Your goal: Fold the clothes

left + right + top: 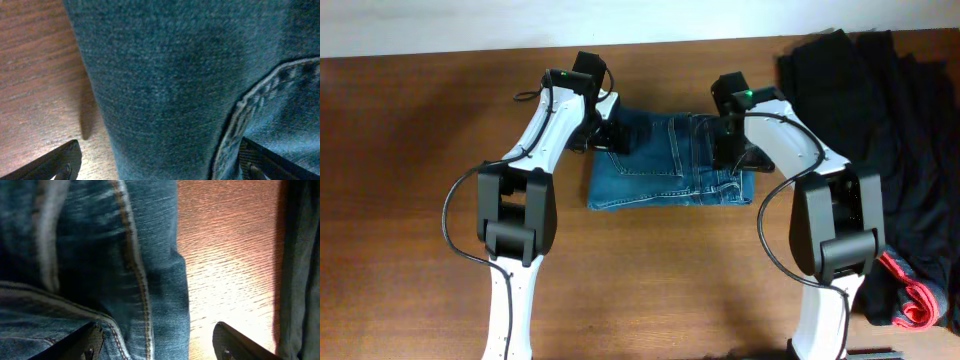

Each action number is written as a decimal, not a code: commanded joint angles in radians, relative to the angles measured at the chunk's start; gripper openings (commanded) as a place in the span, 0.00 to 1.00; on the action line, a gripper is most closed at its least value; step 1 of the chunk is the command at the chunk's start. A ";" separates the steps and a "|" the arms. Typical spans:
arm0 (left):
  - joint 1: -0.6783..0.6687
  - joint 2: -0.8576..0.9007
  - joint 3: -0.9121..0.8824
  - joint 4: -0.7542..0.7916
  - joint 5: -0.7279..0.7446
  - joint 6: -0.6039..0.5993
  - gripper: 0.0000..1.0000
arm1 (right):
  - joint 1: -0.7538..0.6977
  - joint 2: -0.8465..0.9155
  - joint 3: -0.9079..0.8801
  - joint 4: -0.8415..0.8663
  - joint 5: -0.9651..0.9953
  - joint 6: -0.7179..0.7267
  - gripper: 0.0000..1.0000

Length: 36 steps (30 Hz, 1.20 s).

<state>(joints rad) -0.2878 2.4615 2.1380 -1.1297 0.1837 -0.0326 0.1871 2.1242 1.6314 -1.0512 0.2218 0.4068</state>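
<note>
over the jeans (665, 178), both arms (548, 125) (790, 140) angle inward

jeans (665, 175) faded blue | garments (900, 130) black | table (410, 200) brown woodgrain

No writing, label, brand or number can be read in any view — the jeans (670, 165) show only seams and stitching up close, and from overhead any tag on them is probably too small to tell.
</note>
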 commanded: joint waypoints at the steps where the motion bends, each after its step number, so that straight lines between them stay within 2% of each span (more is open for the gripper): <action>1: 0.018 0.050 -0.011 -0.045 -0.167 0.003 0.99 | -0.057 0.021 -0.012 -0.003 0.045 -0.064 0.75; 11: 0.057 0.050 -0.011 -0.069 -0.192 0.003 0.99 | -0.056 0.017 0.003 -0.002 -0.079 -0.264 0.79; 20: 0.153 0.050 -0.011 -0.092 -0.191 0.002 0.99 | -0.058 -0.060 0.126 -0.020 -0.087 -0.280 0.84; 23: 0.215 0.050 -0.011 -0.126 -0.192 -0.016 0.98 | -0.059 -0.089 0.158 -0.031 -0.087 -0.280 0.86; 27: 0.333 0.050 -0.011 -0.190 -0.192 -0.101 0.98 | -0.065 -0.097 0.164 -0.066 -0.087 -0.280 0.86; 31: 0.507 0.050 -0.011 -0.269 -0.174 -0.232 0.97 | -0.073 -0.096 0.163 -0.084 -0.087 -0.279 0.86; 36: 0.691 0.050 -0.011 -0.298 -0.122 -0.313 0.98 | -0.078 -0.096 0.163 -0.098 -0.087 -0.280 0.86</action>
<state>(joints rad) 0.2813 2.4641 2.1429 -1.4250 0.1425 -0.2344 0.1177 2.0514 1.7805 -1.1423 0.1184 0.1307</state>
